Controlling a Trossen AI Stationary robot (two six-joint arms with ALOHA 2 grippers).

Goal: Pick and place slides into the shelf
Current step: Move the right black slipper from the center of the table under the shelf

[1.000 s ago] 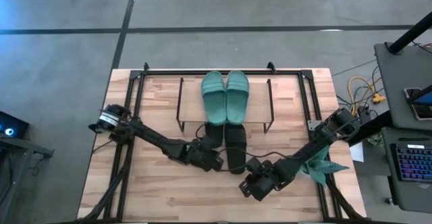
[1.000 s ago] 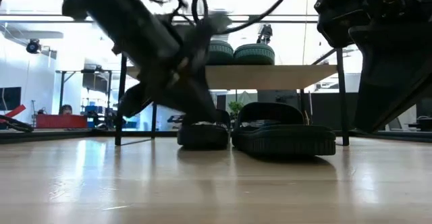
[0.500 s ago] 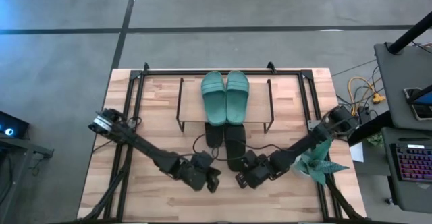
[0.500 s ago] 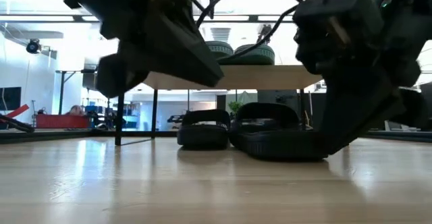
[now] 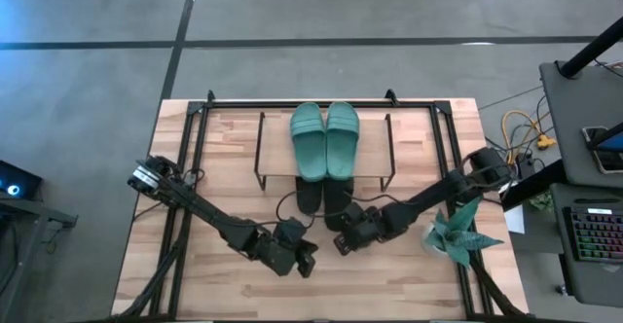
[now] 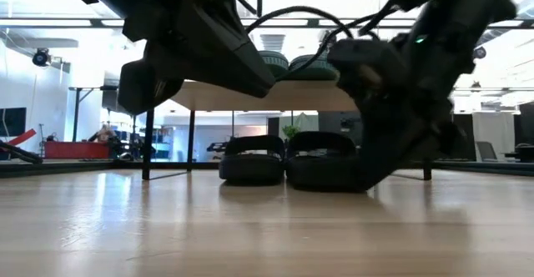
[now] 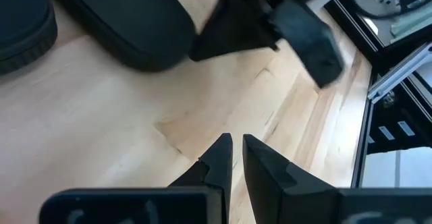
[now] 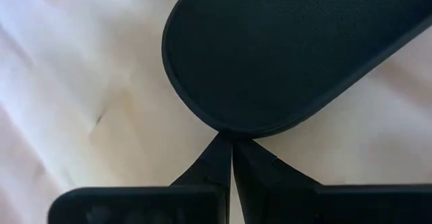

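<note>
- Beyond our wooden table the low view opens onto a bright hall with glass walls; a person sits far off there, small and indistinct.
- We see the shelf standing at the far middle of the table, with the two teal slides side by side on its top board.
- Our two black slides lie on the table under that board, heels poking out toward us; the left one looks tucked in a little deeper than the right one.
- Our right gripper sits low at the table, fingers pressed together and holding nothing, their tips touching the rounded heel edge of the right black slide just ahead of it.
- Our left gripper hovers nearer our side of the table, fingers almost together with only a thin gap, empty; bare wood lies straight ahead of it, the black slides beyond, and the right arm's wrist across its view.
- We judge that we are on the last step: nudging the right black slide fully under the shelf, heel first in line with its partner.
- The next move, as we read it, calls for a short, straight push away from us, kept level so the tips do not ride up over the heel or skew the slide against its neighbour or the shelf's leg.
- We find no brand, label or readable writing on the slides, the shelf or the arms.
</note>
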